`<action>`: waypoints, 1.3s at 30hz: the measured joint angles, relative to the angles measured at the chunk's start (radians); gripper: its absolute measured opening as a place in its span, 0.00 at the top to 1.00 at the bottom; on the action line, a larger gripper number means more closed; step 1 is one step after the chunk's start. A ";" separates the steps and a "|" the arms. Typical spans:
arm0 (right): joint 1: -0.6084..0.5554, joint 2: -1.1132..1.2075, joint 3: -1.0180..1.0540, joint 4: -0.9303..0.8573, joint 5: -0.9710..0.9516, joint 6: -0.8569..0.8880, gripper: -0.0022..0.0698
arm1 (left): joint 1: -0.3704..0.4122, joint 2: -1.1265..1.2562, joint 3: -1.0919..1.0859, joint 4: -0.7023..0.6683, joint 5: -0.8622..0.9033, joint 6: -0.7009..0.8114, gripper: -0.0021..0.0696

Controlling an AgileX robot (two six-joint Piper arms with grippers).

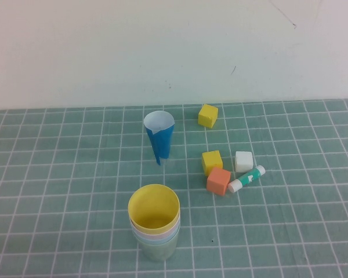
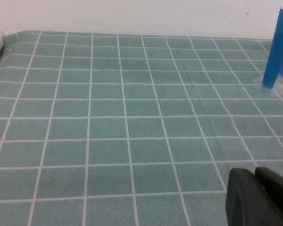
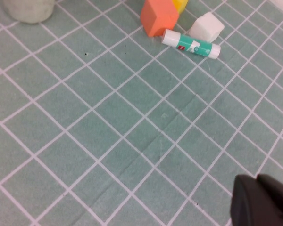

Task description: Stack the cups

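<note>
Closest thing to my cameras is my own hardware: a dark bit of my left gripper (image 2: 259,197) pokes into the corner of the left wrist view, and the same for my right gripper (image 3: 262,202) in the right wrist view. Both hang above bare green grid mat (image 1: 58,174), pulled back to my side and out of the high view entirely. So little of either shows that I honestly can't tell how they stand. Neither is holding anything I can see.

The cups (image 1: 154,223) are nested into one stack near my edge of the table, roughly centre, yellow cup (image 1: 154,207) on top, pale rims layered under it, greenish one at the bottom. Looks done to me, so I'd call the job basically finished.

What could still go wrong: the stack reads slightly uneven at the rims, so a bump from either arm swinging across could tip it or pop a cup loose.

Other stuff around: the blue paper cone (image 1: 159,136) stands beyond the stack, apart from it. Off to the right are a yellow block (image 1: 212,161), an orange block (image 1: 218,180), a white block (image 1: 243,161) and a glue stick (image 1: 247,178) bunched together, plus another yellow cube (image 1: 208,115) farther back. Nothing crowds the stack.
</note>
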 joint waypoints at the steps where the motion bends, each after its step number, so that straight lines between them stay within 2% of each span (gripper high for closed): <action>1: 0.000 0.000 0.000 0.000 0.000 0.000 0.97 | 0.000 0.000 0.000 0.000 0.000 0.000 0.97; 22: 0.000 0.000 0.000 0.000 0.000 0.000 0.97 | 0.000 0.000 0.000 0.000 0.001 0.003 0.97; 27: -0.016 -0.023 0.000 0.032 -0.010 -0.065 0.97 | 0.000 0.000 0.000 0.000 0.002 0.003 0.97; 31: -0.120 -0.100 0.015 0.101 -0.069 -0.194 0.97 | 0.000 0.000 0.000 0.000 0.002 0.005 0.97; 39: -0.479 -0.291 0.160 0.140 -0.193 -0.262 0.97 | 0.000 0.000 0.000 0.000 0.002 0.007 0.97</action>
